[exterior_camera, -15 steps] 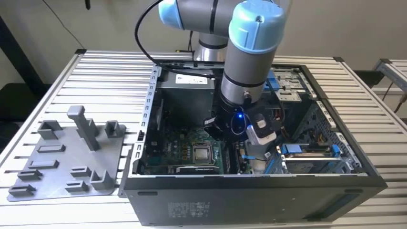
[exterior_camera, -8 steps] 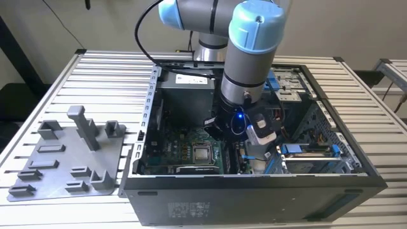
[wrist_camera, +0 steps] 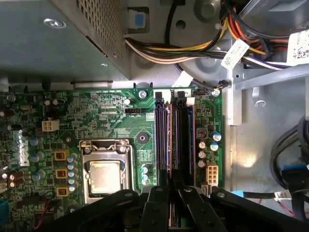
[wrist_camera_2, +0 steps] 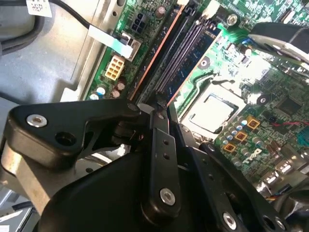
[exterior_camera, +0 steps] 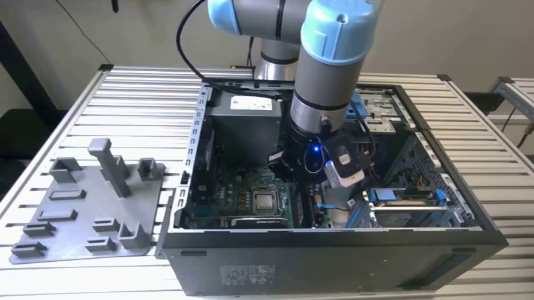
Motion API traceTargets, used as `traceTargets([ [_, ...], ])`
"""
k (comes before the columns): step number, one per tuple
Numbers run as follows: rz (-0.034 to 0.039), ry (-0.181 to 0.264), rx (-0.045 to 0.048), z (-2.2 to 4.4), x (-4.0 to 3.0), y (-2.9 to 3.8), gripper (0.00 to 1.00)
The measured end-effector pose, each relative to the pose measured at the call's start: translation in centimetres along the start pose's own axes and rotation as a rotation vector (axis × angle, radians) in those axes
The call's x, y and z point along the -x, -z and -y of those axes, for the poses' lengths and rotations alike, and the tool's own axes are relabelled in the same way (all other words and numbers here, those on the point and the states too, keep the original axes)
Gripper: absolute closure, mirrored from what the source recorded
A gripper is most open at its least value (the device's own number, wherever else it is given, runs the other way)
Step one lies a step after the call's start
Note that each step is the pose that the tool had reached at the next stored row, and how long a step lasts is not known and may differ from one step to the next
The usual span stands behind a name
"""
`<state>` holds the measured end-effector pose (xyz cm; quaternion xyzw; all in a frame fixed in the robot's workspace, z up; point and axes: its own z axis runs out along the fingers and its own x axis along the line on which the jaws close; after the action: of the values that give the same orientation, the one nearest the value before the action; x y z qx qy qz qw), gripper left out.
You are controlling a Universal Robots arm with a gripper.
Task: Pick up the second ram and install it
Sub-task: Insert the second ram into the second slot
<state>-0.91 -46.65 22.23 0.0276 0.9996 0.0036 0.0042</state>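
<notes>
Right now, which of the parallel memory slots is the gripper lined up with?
The orange-edged one, lying between the bluish slot on the processor side and the black slot; the gripper sits at its end.

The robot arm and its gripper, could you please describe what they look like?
The arm has grey tube segments with light-blue joint caps; a black cable loops beside it, and a small blue light glows near the wrist. The gripper is matte black, with bolted linkage bars and silver screw heads.

Matt black plastic end effector point(wrist_camera_2: 161, 108) (glossy green motherboard point(wrist_camera: 111, 111)).
</notes>
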Motion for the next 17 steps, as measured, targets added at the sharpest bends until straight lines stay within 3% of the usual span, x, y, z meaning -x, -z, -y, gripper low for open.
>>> traceTargets([
  [17,0.0019,0.022,0.0047,0.14,0.12,-0.80,0.86],
])
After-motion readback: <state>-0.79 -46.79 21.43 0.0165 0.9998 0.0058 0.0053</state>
